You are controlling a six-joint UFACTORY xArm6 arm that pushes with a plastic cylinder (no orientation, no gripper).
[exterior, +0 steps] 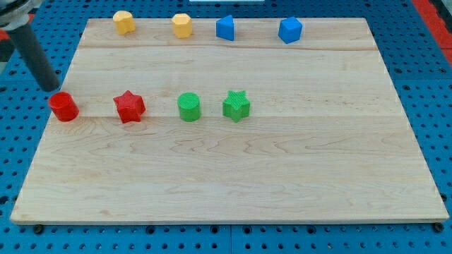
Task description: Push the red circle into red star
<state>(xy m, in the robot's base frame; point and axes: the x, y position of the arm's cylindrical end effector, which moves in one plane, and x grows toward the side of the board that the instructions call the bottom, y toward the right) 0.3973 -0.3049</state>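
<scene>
Now my tip (pixel 54 87), bare and holding nothing, sits just up-left of the red circle (pixel 63 106), red star (pixel 129 106) to its right.

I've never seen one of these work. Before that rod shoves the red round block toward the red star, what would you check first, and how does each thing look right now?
1. My tip in view: ok, at the board's left edge.
2. Tip behind the red circle, on the side away from the red star: not ok; it sits just above and slightly left of the circle.
3. Tip touching the circle: cannot tell.
4. Path between circle and star free of blocks: ok.
5. Green circle beyond the star, could get bumped: ok for now, a gap separates them.
6. Yellow and blue blocks along the top out of the way: ok.
</scene>
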